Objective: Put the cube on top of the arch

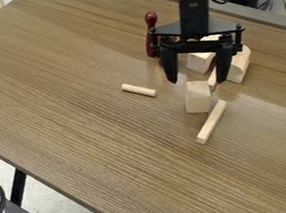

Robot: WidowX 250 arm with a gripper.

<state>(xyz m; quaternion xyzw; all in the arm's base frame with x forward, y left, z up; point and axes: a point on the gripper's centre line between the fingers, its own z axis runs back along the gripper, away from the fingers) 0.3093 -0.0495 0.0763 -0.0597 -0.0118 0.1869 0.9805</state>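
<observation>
Gripper (197, 81) open, nr. cube (198, 98), long axis prob. left to right

Robot arm (194, 15), black, 1: enters at top edge. Gripper (197, 81), black, 1: pointing down, 2 fingers (171, 66) spread apart.

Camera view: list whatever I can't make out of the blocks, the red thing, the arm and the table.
All in the camera view:
- Rear blocks: full shapes, partly hidden by the gripper.
- Red pin-shaped object: lower part, partly behind the gripper.
- Arm: upper part, cut off by the top edge.
- Table: cut off by the right and bottom edges.
</observation>
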